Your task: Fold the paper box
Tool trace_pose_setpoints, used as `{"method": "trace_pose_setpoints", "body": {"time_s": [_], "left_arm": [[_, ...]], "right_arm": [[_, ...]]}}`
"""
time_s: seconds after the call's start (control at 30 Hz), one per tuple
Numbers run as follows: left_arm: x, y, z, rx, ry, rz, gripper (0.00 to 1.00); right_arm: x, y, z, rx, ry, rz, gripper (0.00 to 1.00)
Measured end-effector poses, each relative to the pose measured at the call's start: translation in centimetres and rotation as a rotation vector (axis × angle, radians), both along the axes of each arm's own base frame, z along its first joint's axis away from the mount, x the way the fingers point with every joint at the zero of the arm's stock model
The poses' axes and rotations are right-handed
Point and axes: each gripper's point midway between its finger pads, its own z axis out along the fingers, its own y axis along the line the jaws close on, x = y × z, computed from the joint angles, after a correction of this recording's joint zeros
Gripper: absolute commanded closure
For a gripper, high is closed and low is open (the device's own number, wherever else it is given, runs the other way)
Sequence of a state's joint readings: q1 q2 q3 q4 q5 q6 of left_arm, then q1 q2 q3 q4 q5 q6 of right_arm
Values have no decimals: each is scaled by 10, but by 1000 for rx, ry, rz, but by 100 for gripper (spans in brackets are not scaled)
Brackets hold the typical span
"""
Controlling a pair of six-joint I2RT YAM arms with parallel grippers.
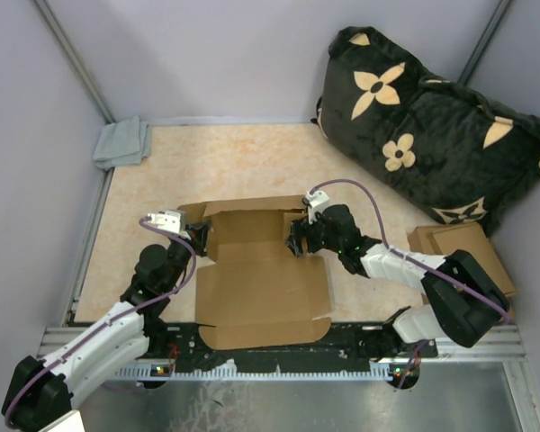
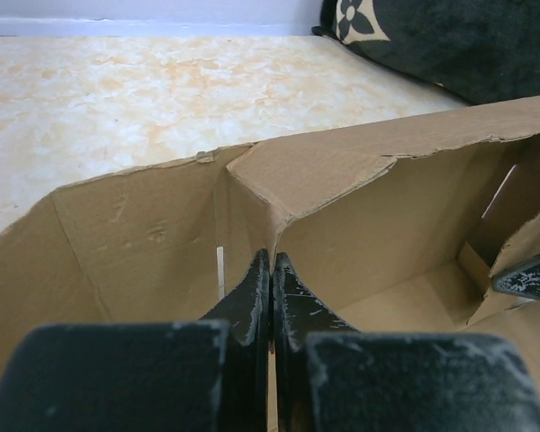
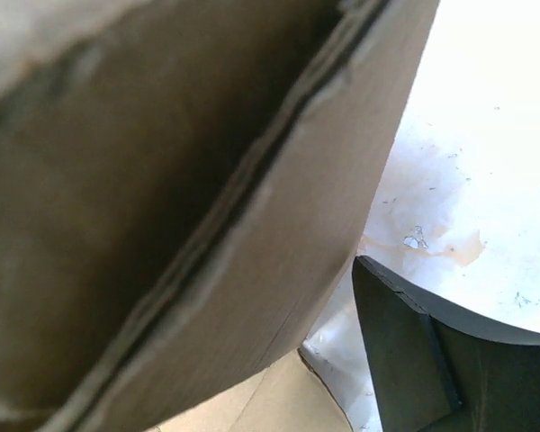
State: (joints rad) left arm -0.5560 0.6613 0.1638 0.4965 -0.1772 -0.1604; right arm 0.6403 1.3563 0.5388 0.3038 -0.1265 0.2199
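Observation:
The brown paper box (image 1: 261,288) lies in the middle of the table. Its back and side walls are raised and its front lid panel lies flat toward me. My left gripper (image 1: 201,241) is at the box's left wall. In the left wrist view its fingertips (image 2: 271,265) are pressed together on a thin cardboard fold at the inner left corner (image 2: 252,180). My right gripper (image 1: 297,238) is at the right wall. In the right wrist view one dark finger (image 3: 405,351) stands apart from the cardboard flap (image 3: 252,180). The flap hides the other finger.
A black cushion with tan flowers (image 1: 432,117) leans in the far right corner. Flat cardboard pieces (image 1: 459,247) lie at the right edge. A grey cloth (image 1: 123,142) sits in the far left corner. A metal rail (image 1: 279,346) runs along the near edge, and grey walls enclose the table.

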Motion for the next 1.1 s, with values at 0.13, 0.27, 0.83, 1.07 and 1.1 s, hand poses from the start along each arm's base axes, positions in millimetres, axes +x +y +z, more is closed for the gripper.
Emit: {"method": "trace_pose_setpoints", "body": {"time_s": [0.13, 0.27, 0.83, 1.07, 1.1], "left_arm": [[0, -1, 0, -1, -1, -5, 100], [0, -1, 0, -1, -1, -5, 100], [-1, 0, 1, -2, -3, -3, 100], [-2, -1, 2, -4, -6, -6, 100], [-2, -1, 3, -4, -6, -7, 100]], "right_arm": [[-5, 2, 0, 8, 12, 23, 19], [-9, 5, -2, 10, 21, 52, 19], [-17, -1, -13, -91, 46, 116, 36], [-10, -5, -14, -108, 40, 48, 50], [-9, -6, -14, -109, 40, 37, 55]]}}
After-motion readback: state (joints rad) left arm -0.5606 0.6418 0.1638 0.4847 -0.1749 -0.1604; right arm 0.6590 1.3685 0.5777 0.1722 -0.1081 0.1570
